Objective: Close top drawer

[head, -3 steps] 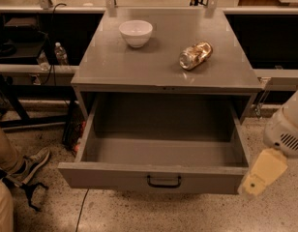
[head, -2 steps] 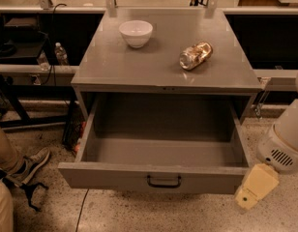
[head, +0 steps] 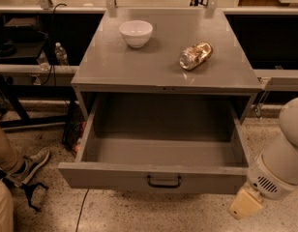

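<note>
Floor point(head: 139, 215); end effector point(head: 245, 203) beside top drawer point(head: 110, 178)

The top drawer point(head: 110, 177) is grey with a black handle point(head: 164, 181). The bowl point(head: 136, 33) is white. The cream tool point(head: 245, 203) sits lower right.

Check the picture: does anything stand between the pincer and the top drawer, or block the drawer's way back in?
Nothing visible does. The pincer hangs low by the right front corner of the open top drawer. The tray shows nothing inside; the bowl and shiny container rest on the cabinet top, off its path.
</note>
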